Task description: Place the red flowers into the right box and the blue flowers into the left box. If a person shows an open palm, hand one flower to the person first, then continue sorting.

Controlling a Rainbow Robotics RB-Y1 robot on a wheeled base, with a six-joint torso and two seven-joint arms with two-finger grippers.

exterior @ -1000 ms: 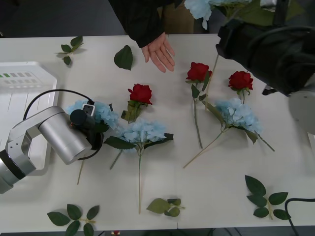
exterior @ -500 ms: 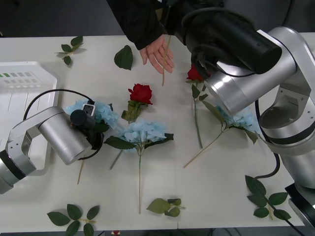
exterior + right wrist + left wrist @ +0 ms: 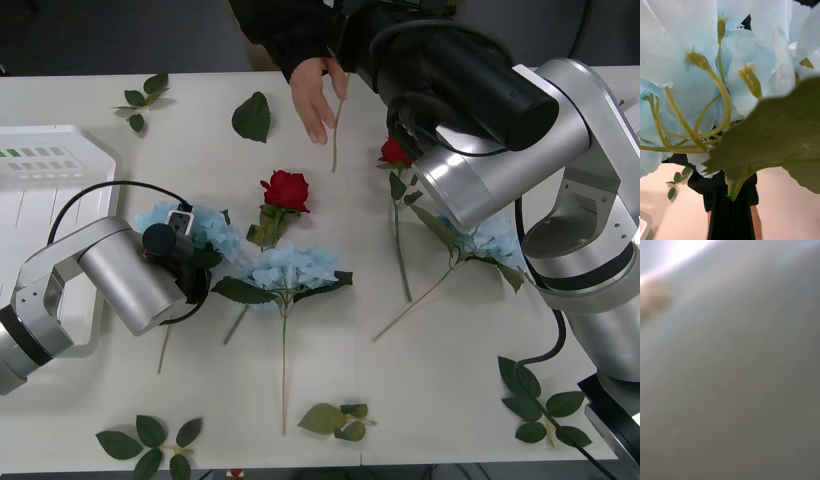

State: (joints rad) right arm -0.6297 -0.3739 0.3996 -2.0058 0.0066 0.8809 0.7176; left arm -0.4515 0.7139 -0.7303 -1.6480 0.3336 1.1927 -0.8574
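Blue flowers (image 3: 290, 268) count four for you. One lies mid-tabletop, one (image 3: 490, 240) lies half under the right arm (image 3: 480, 130), one (image 3: 205, 228) sits beneath the left arm's wrist, and the fourth is held high at the far edge. That fourth one's thin stem (image 3: 335, 130) hangs down toward the tabletop (image 3: 450, 350), and its pale bloom (image 3: 696, 56) and a big leaf (image 3: 775, 142) crowd the right wrist view.

A person's hand (image 3: 313, 95), coming out of a dark sleeve, points its fingers down right against that stem; you cannot tell whether it grips it. The bulky right arm reaches across the far right of the tabletop and covers part of a red rose.

You can count two red flowers: one (image 3: 286, 189) in the open near the centre, one (image 3: 395, 152) peeking from under the right arm, its stem running toward you.

Four loose leaf sprigs (image 3: 145, 95) and a single leaf (image 3: 251, 117) lie scattered about. Your left box (image 3: 50, 170) sits at the left edge.

The left arm (image 3: 120, 275) is bent low beside that box, its wrist over a blue bloom. You cannot tell whether the left hand is spread or pinching; the right hand is pinched shut.
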